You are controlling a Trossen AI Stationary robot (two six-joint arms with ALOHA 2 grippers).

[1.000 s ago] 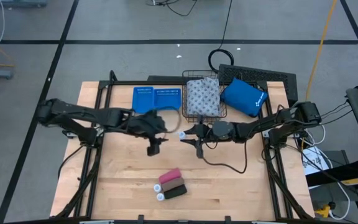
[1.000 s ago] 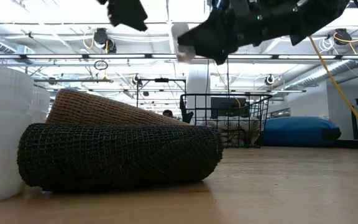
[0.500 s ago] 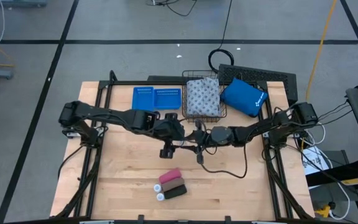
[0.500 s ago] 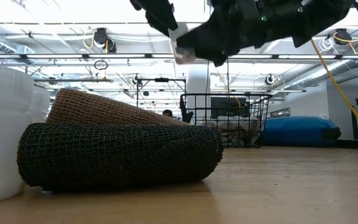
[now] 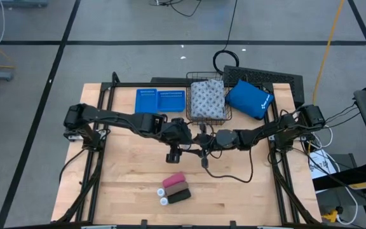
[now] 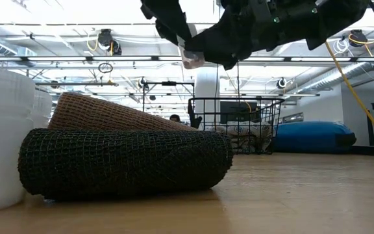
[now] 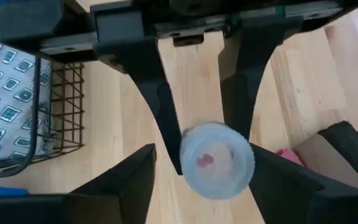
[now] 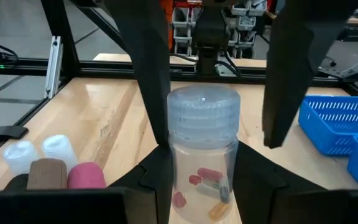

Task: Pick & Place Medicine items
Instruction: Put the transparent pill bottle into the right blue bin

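Table: pale wooden table [image 5: 234,197], dark arms meeting over its middle.
Bottle: small clear pill bottle [image 8: 202,152] with ribbed cap, capsules inside, held in the air between both grippers.
Right gripper [image 8: 204,180]: fingers pinching the bottle's body.
Left gripper [image 7: 202,134]: fingers spread either side of the cap, whether touching I cannot tell.
Handling: probably light, rigid, smooth plastic; grip the ribbed cap or mid-body squarely.
Others: pink, brown and dark rolls [image 5: 180,194] lie side by side near the front edge.

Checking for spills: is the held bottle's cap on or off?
On. The right wrist view shows the ribbed cap seated atop the clear bottle, pills inside, between the right gripper fingers.
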